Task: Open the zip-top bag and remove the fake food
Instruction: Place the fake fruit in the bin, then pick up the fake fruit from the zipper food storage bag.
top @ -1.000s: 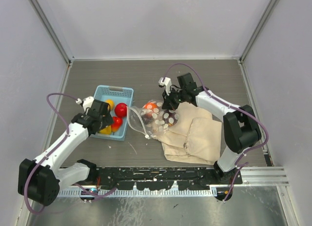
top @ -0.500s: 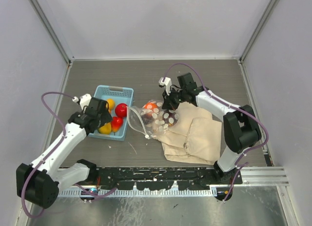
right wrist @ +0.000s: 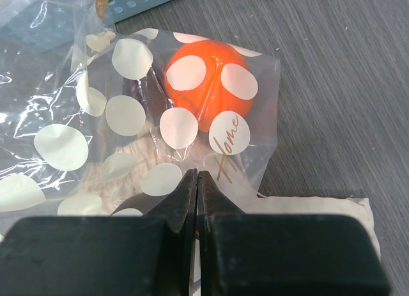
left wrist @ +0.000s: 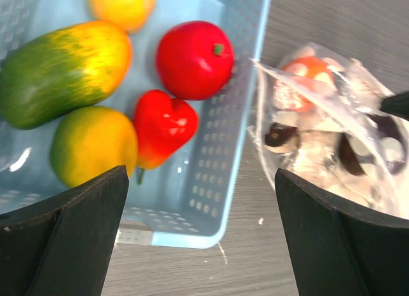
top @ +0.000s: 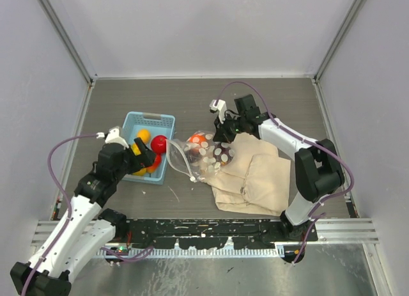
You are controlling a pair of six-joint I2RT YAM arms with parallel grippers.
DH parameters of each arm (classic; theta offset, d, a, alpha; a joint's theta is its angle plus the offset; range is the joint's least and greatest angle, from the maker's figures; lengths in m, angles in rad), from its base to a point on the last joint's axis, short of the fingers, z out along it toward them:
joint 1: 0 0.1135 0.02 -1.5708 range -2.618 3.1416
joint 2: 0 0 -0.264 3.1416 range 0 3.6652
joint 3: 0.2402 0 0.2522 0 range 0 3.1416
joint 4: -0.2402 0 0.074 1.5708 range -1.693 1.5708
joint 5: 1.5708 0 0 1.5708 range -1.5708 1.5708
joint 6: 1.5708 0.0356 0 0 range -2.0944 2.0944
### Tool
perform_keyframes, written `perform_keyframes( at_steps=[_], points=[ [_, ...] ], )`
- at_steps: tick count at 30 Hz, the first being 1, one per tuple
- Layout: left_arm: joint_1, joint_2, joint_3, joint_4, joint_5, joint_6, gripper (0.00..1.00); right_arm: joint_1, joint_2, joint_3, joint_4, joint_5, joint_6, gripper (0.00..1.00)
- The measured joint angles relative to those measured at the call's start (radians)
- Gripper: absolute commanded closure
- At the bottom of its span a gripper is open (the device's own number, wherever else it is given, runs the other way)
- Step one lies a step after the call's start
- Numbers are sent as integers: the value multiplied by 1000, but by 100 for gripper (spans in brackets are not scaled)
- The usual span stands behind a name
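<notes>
Right wrist view showed the right gripper (right wrist: 197, 176) clenched on a fold of the zip bag (right wrist: 128, 117), just right of the basket (top: 151, 119), seemingly anchoring it so the left gripper (left wrist: 199, 181), spread wide above the basket's right wall, could reach the food (right wrist: 204, 91) inside.

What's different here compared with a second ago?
The left arm swung its elbow back toward the near edge, leaving the left gripper open and empty, pointing across the basket toward the zip-top bag. The right gripper stayed clamped on the bag. Bag, basket and fake food did not move.
</notes>
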Motion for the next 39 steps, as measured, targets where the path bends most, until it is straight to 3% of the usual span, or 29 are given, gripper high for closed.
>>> perform_keyframes(
  at_steps=[12, 24, 30, 39],
  points=[
    [0, 55, -45, 206, 270, -34, 2, 0, -12, 0, 1, -10, 0, 93],
    [0, 100, -81, 341, 408, -111, 5, -2, -13, 0, 1, -20, 0, 93],
    [0, 135, -85, 389, 449, -128, 12, -2, -13, 0, 2, -32, 4, 93],
    [0, 198, -95, 449, 497, -143, 43, -2, -12, 0, 3, -40, 9, 93]
  ],
)
